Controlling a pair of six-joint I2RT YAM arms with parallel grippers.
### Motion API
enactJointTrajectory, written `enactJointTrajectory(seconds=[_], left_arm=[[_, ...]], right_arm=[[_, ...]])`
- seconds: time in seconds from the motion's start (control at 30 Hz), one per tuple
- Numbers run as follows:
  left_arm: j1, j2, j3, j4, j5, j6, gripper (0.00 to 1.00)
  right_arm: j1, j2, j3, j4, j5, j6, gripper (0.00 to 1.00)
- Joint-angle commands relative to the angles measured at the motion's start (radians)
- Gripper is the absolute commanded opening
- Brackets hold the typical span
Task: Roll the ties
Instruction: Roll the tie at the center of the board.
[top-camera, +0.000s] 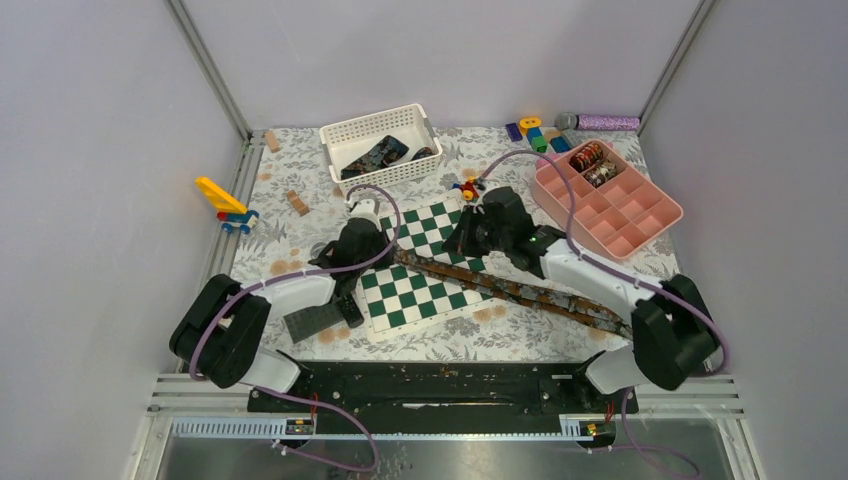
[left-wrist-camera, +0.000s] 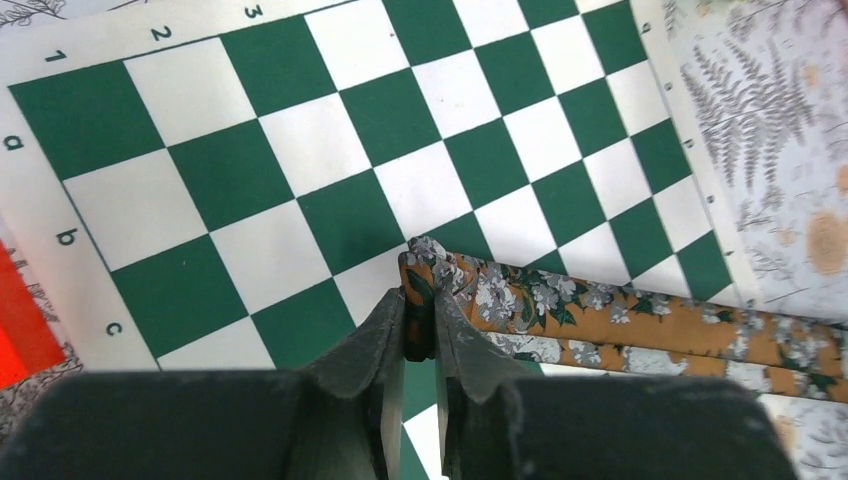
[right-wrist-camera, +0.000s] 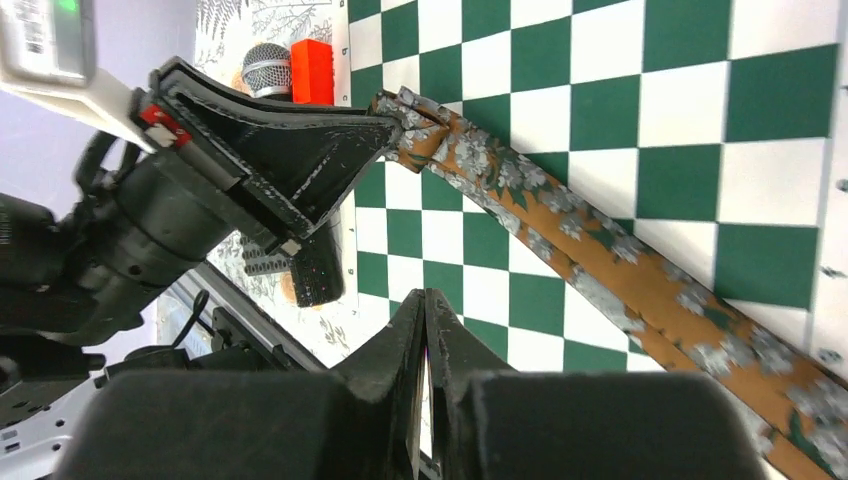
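Floral table, chessboard: brown tie lay diagonally toward the right arm, its tip pinched in left end effector; right end effector closed empty nearby.

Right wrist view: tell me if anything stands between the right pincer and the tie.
Nothing visible does. The right pincer is shut, with only bare squares of the chessboard between it and the tie. The left pincer grips the tie's end, off to one side of that path.
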Motion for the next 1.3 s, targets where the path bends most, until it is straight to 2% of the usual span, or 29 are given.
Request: enactJointTrajectory(seconds=[0.0, 0.27, 0.6, 1.27], left_arm=[[-0.056, -0.013, 0.058, -0.074, -0.201, 0.094, 0.0], [-0.124, -0.001, 0.089, -0.123, -0.335, 0.154, 0.0], [-0.23, 0.072, 0.163, -0.201, -0.501, 0.23, 0.0], [-0.366, 0.214, 0.253, -0.228, -0.729, 0.361, 0.0]], right_arm=[[-0.022, -0.168, -0.01, -0.065, 0.042, -0.041, 0.08], [-0.038, -0.369, -0.048, -0.178, 0.112, -0.086, 0.09], [-0.06, -0.523, -0.03, -0.247, 0.123, -0.065, 0.1], [-0.092, -0.534, -0.032, -0.278, 0.095, -0.037, 0.1]])
